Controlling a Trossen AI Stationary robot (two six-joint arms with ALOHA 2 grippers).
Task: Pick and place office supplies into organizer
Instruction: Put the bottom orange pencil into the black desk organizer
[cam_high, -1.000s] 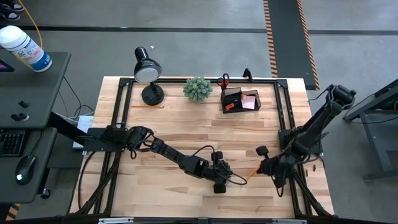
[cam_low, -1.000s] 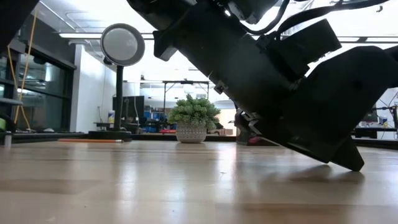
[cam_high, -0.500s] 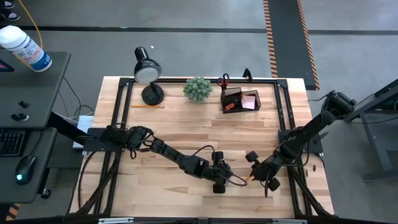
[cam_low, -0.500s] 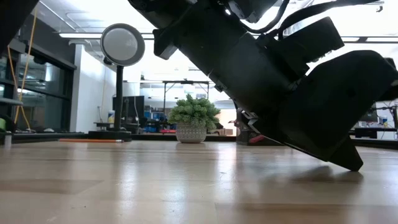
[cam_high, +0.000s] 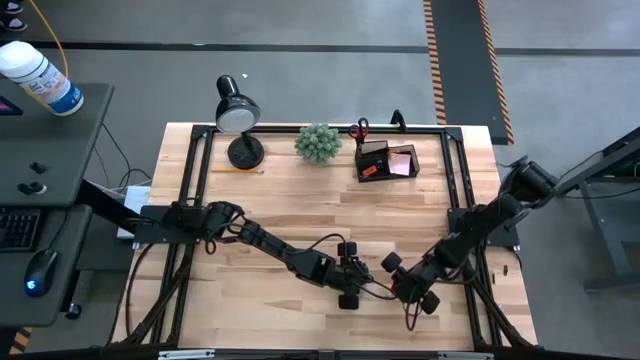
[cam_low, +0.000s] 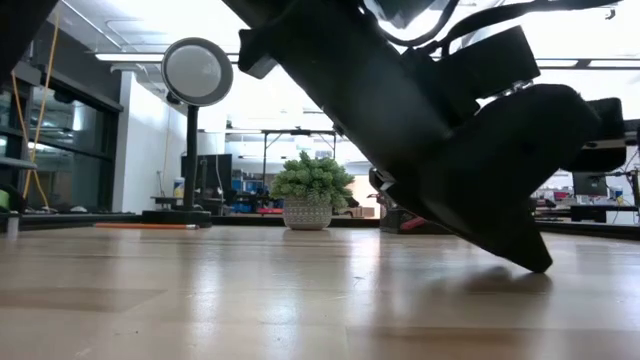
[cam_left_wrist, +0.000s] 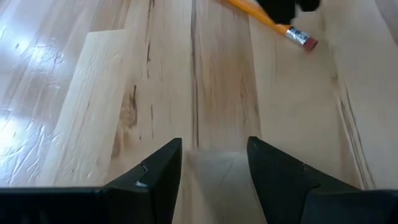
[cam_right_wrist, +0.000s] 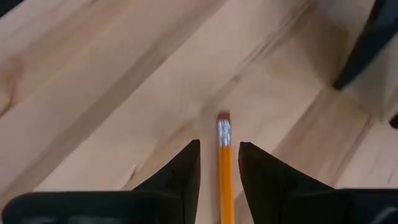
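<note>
An orange pencil (cam_right_wrist: 225, 168) with a pink eraser end (cam_left_wrist: 303, 41) lies on the wooden table near its front edge. My right gripper (cam_right_wrist: 220, 180) (cam_high: 395, 285) is over it, open, one finger on each side of the shaft, with a thin strip of table showing on both sides. My left gripper (cam_left_wrist: 214, 168) (cam_high: 368, 290) stands open just left of it, with nothing between its fingers. The black organizer (cam_high: 385, 160) stands at the far edge; a pink sticky-note pad (cam_high: 402, 163) lies in it and red-handled scissors (cam_high: 360, 128) stand in it.
A black desk lamp (cam_high: 238, 115) and a green plant ball (cam_high: 318, 143) stand along the far edge. Another pencil (cam_high: 238, 171) lies by the lamp's base. Black frame rails (cam_high: 460, 190) run along the table's sides. Bare wood lies between the arms and the organizer.
My right gripper has come down and moved toward the table's left and near edges, rolling as it went. It now sits over the pencil, close to my left gripper. The left gripper has tipped slightly where it stands.
</note>
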